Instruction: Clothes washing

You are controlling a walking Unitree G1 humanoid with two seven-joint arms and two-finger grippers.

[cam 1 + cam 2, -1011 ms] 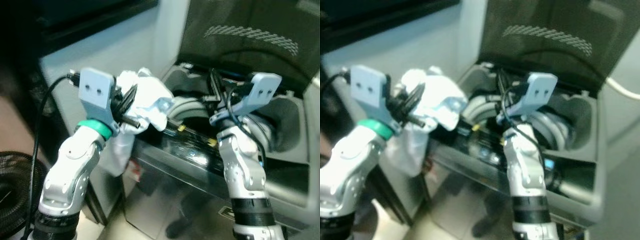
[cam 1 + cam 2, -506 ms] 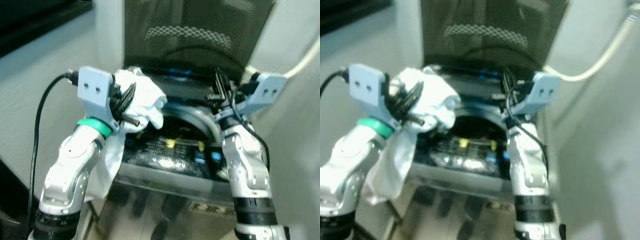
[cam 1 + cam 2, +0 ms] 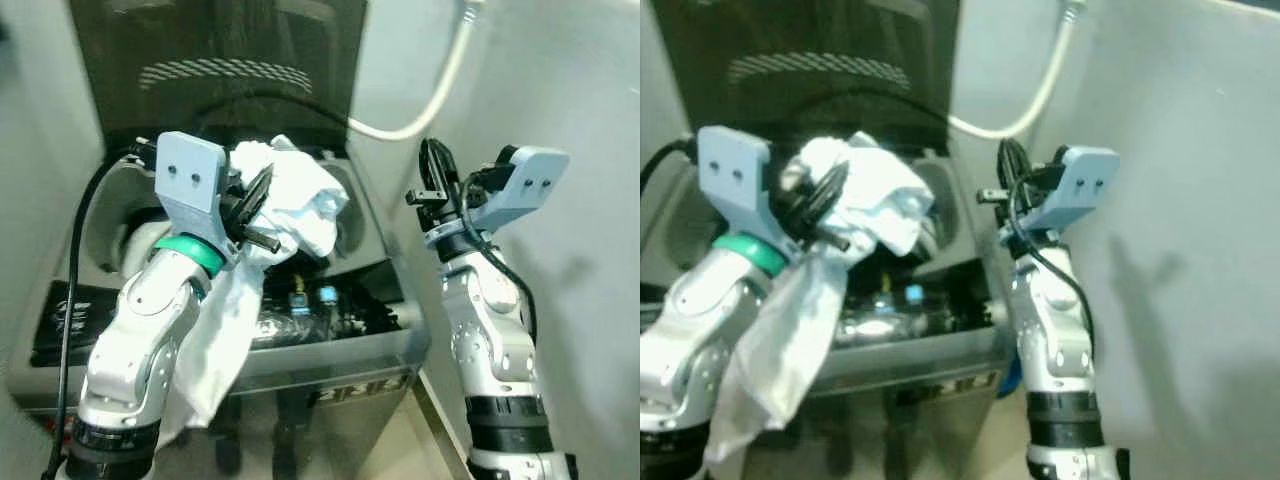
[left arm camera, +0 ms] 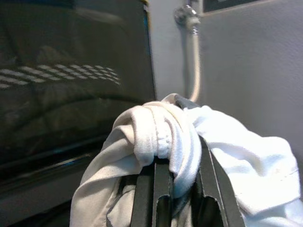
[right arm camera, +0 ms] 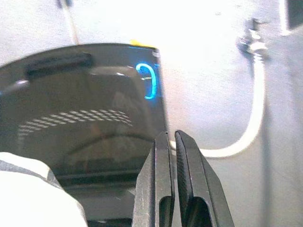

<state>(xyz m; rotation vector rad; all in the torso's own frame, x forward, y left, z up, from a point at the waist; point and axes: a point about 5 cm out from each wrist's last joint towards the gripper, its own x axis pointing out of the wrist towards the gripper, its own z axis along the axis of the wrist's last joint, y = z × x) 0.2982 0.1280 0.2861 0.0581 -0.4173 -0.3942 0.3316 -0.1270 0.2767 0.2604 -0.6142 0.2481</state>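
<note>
A top-loading washing machine [image 3: 330, 350] stands before me with its dark lid [image 3: 220, 60] raised. My left gripper [image 3: 262, 205] is shut on a bundle of white clothes [image 3: 300, 205], held above the drum opening [image 3: 345, 235]; a long tail of the cloth hangs down past my left forearm over the machine's front. In the left wrist view the white clothes [image 4: 189, 142] are wrapped around the fingers [image 4: 156, 189]. My right gripper [image 3: 432, 172] is raised to the right of the machine near the wall, shut on nothing, as its fingers [image 5: 165, 184] show pressed together.
A pale hose [image 3: 430, 90] runs from a tap [image 4: 185, 16] on the wall down behind the lid. Grey walls stand close on the right and behind. The black control panel [image 3: 300, 305] with lit buttons crosses the machine's front edge.
The camera has swung right, so the washer has shifted left in view and the right wall and hose have come in. Both arms hold the same pose, clothes still gripped.
</note>
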